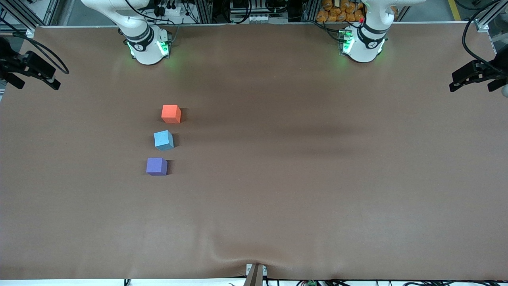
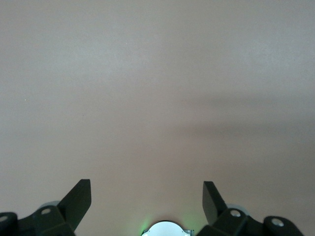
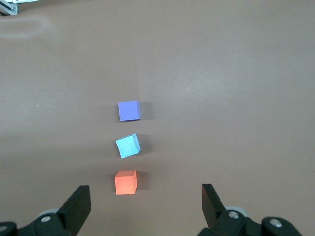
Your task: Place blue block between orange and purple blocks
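Matte blue cube [image 1: 163, 140] sits between orange cube [image 1: 171, 114] and purple cube [image 1: 156, 166].

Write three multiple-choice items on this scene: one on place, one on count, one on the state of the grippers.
1. The blue block lies:
A. between the orange block and purple block
B. on the purple block
C. at the table edge

2. Blocks on the table:
A. two
B. three
C. four

3. The right gripper and left gripper are:
A. open, empty
B. shut
C. each holding a block

Key: 1 A, the three blocks form a row with gaps; 2 B, orange, blue and purple only; 3 A, both wrist views show fingers spread with nothing between.
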Tool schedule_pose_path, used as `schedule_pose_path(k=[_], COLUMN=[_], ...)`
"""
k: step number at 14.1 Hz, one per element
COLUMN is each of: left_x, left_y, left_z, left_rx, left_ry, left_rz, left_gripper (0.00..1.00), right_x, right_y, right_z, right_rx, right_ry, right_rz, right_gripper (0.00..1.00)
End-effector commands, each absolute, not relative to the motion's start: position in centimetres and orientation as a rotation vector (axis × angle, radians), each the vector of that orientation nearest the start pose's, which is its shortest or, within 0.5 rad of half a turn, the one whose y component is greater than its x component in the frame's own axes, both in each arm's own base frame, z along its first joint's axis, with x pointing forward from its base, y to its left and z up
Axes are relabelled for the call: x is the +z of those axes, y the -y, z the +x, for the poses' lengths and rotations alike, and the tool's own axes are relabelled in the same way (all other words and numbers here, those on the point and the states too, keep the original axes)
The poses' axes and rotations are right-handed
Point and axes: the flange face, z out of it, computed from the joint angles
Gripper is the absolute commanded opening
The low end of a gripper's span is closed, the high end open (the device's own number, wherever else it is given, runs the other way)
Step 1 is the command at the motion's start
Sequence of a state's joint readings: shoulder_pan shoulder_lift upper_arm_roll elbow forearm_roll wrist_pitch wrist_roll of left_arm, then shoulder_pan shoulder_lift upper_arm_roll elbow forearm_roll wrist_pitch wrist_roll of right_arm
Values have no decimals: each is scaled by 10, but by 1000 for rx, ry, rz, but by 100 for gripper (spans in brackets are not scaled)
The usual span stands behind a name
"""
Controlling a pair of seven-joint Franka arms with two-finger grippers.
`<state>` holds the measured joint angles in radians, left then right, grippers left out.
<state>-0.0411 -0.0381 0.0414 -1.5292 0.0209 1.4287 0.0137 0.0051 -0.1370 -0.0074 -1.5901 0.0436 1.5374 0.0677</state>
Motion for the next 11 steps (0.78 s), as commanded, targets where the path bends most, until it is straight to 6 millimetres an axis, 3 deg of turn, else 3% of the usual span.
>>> schedule_pose_path(k=[1, 6, 11], left_x=[654, 655, 656], left_y=[-2, 1, 9], left_z=[530, 530, 529], left_rx=[91, 88, 88], left_ry=[-34, -38, -60], left_rz=[-3103, -3103, -3104], left_gripper=[100, 100, 100], right_x=[689, 691, 689], right_y=[-5, -4, -6], right_z=[512, 531, 530], right_rx=[-111, -4, 23], right_ry=[-70, -70, -60], right_rz=[-3109, -3115, -3116], right_gripper=[100, 100, 100])
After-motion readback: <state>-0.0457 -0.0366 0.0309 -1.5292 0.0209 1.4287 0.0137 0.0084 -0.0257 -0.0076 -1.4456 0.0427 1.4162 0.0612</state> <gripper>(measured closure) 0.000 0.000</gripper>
